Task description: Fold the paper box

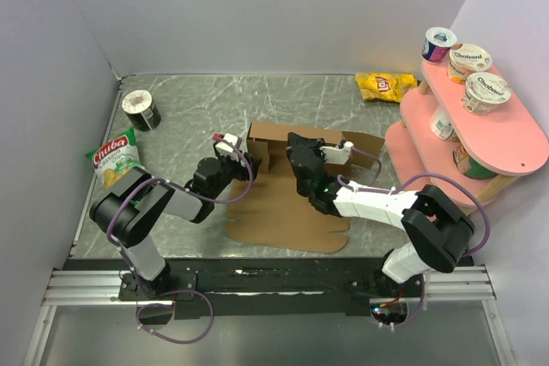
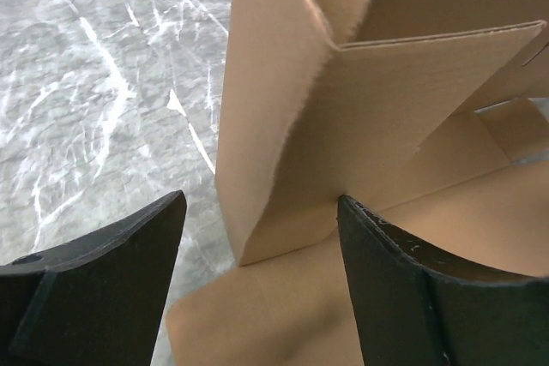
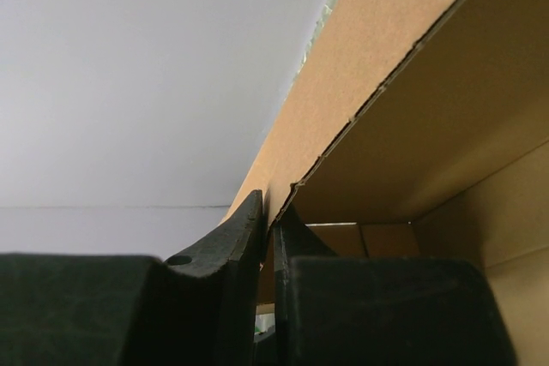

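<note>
Grey marbled table point(image 1: 189, 117): paper box point(image 1: 283, 212) half-raised, long axis 9-to-3 o'clock, flat flap toward 6. At 9 end, left tool point(image 2: 257, 212) held spread; right tool point(image 3: 268, 212) pinched on raised wall.

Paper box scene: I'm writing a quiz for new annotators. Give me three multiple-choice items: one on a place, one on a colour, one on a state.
1. Where does the green snack bag lie? A far right corner; B by the table's left edge; C between the arm bases.
2. What colour is the tiered shelf? A blue; B white; C pink.
3. How is the right gripper? A shut on the paper box; B open above the table; C holding a cup.
Answers: B, it lies at the far left of the top view; C, all three tiers are pink; A, the right wrist view shows its fingers pinching a cardboard edge.
</note>
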### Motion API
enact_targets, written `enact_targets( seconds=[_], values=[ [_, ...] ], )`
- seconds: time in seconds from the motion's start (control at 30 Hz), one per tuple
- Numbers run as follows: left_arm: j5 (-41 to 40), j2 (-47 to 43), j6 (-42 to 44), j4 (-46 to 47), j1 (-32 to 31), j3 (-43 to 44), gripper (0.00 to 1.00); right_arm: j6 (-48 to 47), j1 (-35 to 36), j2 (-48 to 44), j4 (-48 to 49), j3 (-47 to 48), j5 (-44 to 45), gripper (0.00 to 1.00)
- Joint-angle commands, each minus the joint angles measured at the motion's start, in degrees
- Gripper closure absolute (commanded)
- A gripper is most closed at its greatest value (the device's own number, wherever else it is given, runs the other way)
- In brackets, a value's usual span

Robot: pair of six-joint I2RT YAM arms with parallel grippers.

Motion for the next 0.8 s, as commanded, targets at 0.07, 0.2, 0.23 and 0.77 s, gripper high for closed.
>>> enact_targets(
  seconds=[0.07,0.2,0.23,0.77],
  values=[
    [7.6,1.9,-1.2,4.1,2.1,4.4,0.28,0.1,-0.6,-0.6,-7.8,-0.6,2.4,0.93],
    [8.1,3.4,-0.7,4.3,2.1,6.4,0.32,-0.5,-0.5,0.3,-8.3,0.1,1.6,0.93],
    [8.0,3.7,-0.4,4.2,2.1,6.7,0.33,-0.5,-0.5,0.3,-8.2,0.0,1.4,0.93],
    [-3.9,4.8,-8.0,-1.0,-0.1,11.6,0.67,-1.0,-0.1,0.7,-9.1,0.1,0.1,0.94]
  ],
)
